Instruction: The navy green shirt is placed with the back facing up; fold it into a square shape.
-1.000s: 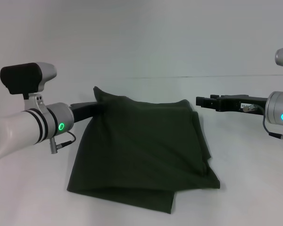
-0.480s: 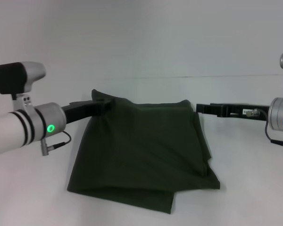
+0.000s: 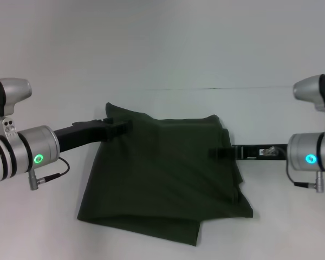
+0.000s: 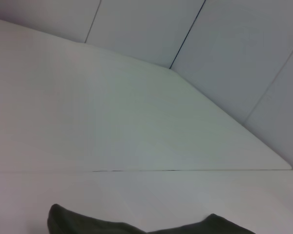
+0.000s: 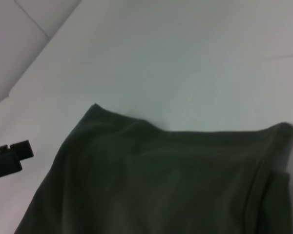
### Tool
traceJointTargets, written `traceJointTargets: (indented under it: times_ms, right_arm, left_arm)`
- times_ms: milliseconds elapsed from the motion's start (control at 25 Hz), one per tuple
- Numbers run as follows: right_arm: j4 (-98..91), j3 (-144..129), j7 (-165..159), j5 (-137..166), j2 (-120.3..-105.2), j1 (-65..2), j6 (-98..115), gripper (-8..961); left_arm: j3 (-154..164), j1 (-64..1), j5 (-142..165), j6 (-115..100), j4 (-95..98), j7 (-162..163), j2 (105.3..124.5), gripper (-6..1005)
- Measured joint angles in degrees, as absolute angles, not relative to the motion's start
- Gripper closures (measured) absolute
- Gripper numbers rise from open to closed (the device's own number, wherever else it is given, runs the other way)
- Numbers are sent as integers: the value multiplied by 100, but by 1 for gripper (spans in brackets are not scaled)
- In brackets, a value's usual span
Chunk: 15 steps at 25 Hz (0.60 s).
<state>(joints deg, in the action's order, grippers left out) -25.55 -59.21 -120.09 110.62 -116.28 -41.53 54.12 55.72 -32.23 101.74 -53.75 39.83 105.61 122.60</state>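
Beside shirt [image 5: 151,180], left pincer [image 5: 12,157]: right wrist and head.

The navy green shirt [image 3: 162,173] was soft matt cloth w/ shallow creases; the table [image 3: 281,233] was smooth, matt white. Left gripper [image 3: 119,128] & right gripper [image 3: 219,154] looked like matt black plastic; wrist housings were satin silver, prob. metal.

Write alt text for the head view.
A dark green shirt, folded into a rough square, lies on a white table. The left gripper is at its far left corner, and the right gripper reaches over its right edge.
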Motion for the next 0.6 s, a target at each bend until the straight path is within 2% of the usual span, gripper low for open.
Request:
traceJointTargets:
  times_ms: [200,440,600]
  right_arm:
    - [-2445,-5926,-12012,11141,-11718,-4213,5324,361]
    - [-2431,-5895,-12015,11150,-11745,-4219,5301,398]
    - [-2428,-5880,-11991,11131,-11767,-4215,5295,456]
  left_arm:
    - [5569,-3197,10180,-5334,3966,10556,12261,371]
    - [5581,-3198,10184,-5322,3959,10552,12261,371]
    - [5571,-3190,10184,-5319,3950,10550,12261,371]
